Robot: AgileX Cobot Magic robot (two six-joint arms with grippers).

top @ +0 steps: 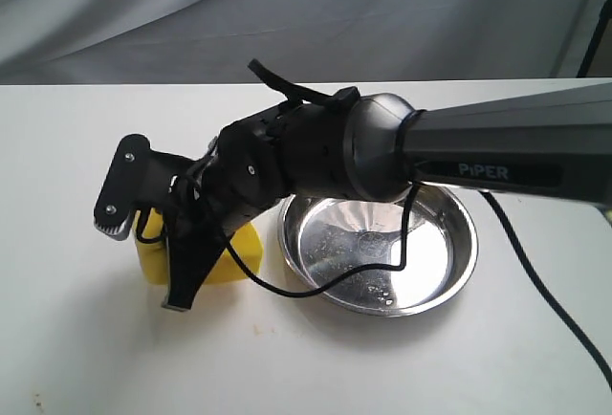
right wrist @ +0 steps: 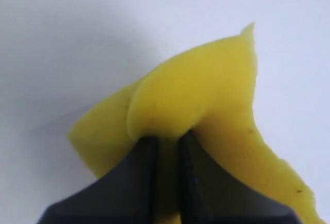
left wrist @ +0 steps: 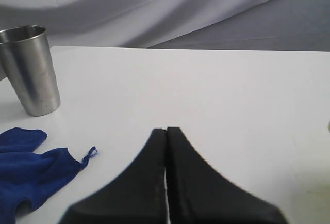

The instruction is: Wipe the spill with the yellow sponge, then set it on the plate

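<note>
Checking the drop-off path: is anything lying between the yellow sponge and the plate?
Nothing visible does. The right pincer is shut on the yellow sponge, and the plate sits beside it with only bare table between; the arm's own cable loops over the plate.

Robotics lab or test bench, prob. Signs: plain white tabletop w/ a grey draped fabric backdrop behind it, a black robot arm marked "PiPER" reaching over it, loose black cable trailing across the surface. Few props laid out, bench-demo style: round shiny steel plate, bright yellow foam sponge, plain steel cup, crumpled blue cloth.
</note>
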